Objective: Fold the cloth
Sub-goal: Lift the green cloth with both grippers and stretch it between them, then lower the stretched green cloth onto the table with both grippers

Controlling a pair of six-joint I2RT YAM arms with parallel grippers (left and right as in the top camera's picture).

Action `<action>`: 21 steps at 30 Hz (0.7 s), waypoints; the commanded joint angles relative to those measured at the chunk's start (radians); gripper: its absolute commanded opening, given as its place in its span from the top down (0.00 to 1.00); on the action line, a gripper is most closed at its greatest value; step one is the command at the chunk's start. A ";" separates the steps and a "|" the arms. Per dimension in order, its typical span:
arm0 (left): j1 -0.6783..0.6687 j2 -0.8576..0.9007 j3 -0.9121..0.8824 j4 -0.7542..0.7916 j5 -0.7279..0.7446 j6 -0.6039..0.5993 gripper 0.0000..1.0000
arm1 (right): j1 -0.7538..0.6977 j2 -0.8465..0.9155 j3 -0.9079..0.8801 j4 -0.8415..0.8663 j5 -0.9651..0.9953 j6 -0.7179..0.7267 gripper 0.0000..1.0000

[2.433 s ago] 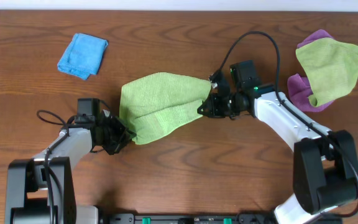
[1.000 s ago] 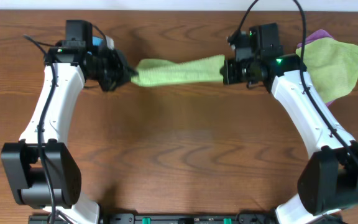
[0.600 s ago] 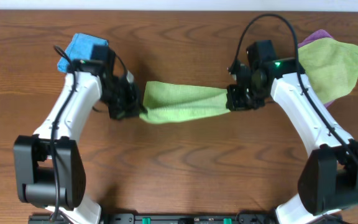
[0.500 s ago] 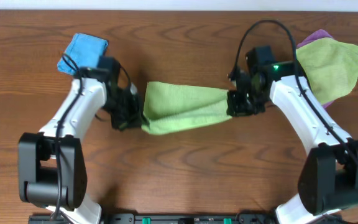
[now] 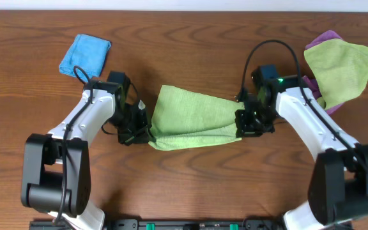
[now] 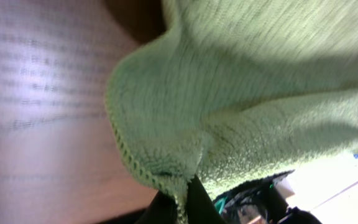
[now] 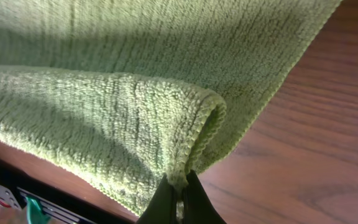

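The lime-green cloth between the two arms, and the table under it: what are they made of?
The cloth looks like soft microfibre terry: fuzzy ribbed pile, matte, with a stitched edge. The table looks like wood or wood-grain laminate, smooth with a faint sheen; I cannot tell which.

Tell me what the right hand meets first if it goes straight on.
The bright lime-green microfibre cloth it is pinching; the right hand points mostly down toward the table top, likely next, though depth is unclear.
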 commanded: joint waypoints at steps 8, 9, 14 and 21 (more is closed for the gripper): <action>0.000 -0.024 -0.004 0.370 -0.014 -0.311 0.94 | -0.010 -0.113 -0.002 -0.023 0.113 0.206 0.98; 0.000 -0.024 -0.004 0.411 -0.029 -0.342 0.94 | -0.009 -0.113 -0.003 -0.024 0.116 0.217 0.98; -0.010 -0.024 -0.004 0.554 -0.081 -0.415 0.94 | -0.003 -0.113 -0.008 -0.037 0.196 0.296 0.98; -0.042 -0.024 -0.004 0.672 -0.171 -0.457 0.94 | -0.001 -0.113 -0.008 -0.002 0.234 0.328 0.98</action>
